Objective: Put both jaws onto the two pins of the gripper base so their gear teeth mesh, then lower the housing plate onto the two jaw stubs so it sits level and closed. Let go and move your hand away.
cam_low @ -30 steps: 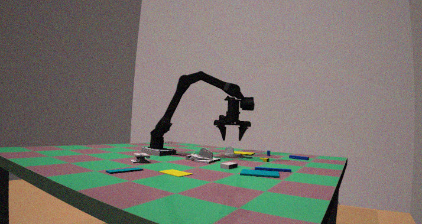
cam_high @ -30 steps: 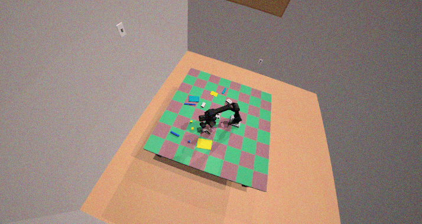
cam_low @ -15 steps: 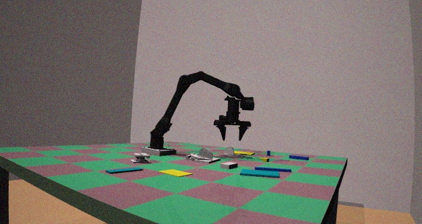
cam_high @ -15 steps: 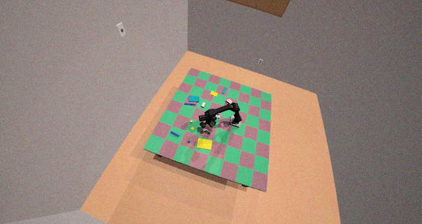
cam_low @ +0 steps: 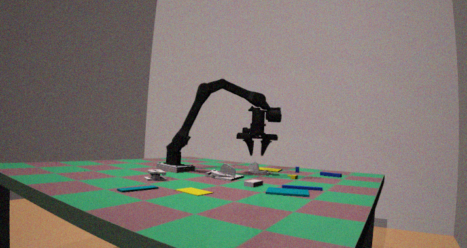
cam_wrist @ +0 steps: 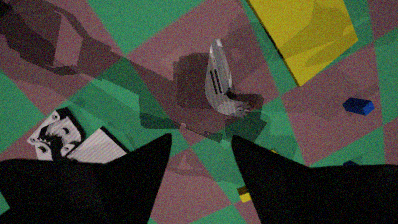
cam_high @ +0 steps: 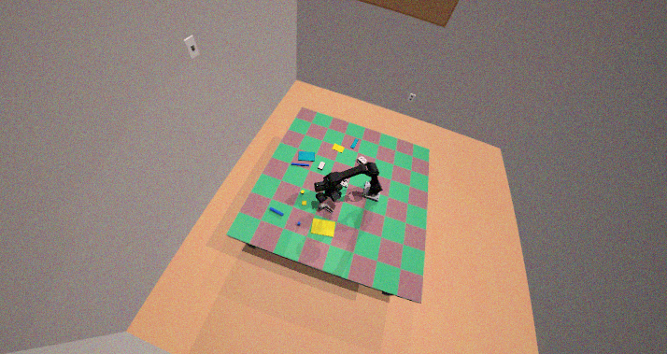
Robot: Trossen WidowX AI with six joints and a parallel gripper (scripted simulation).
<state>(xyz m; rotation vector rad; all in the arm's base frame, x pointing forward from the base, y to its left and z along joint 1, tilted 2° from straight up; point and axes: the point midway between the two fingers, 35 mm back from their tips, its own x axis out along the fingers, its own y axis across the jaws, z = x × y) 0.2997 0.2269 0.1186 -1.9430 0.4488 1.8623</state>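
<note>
My gripper (cam_high: 328,197) (cam_low: 256,154) (cam_wrist: 202,139) is open and empty, pointing down high above the table. A loose grey jaw (cam_high: 326,207) (cam_low: 254,168) (cam_wrist: 218,85) stands on the table below, a little ahead of the fingertips in the wrist view. The white gripper base (cam_low: 230,177) (cam_wrist: 55,135) lies nearer the arm's foot, with an upright grey jaw (cam_low: 227,170) at it; whether its teeth or pin are engaged cannot be told. A white part (cam_high: 361,160) (cam_low: 155,175), apparently the housing plate, lies apart beside the arm's foot.
A white block (cam_high: 321,165) (cam_low: 253,183) and a teal plate (cam_high: 306,156) (cam_low: 287,192) lie to one side. A large yellow plate (cam_high: 323,227) (cam_low: 269,169) (cam_wrist: 312,35) and a small blue block (cam_high: 299,223) (cam_low: 297,169) (cam_wrist: 356,106) lie beyond the loose jaw. Small yellow blocks are nearby.
</note>
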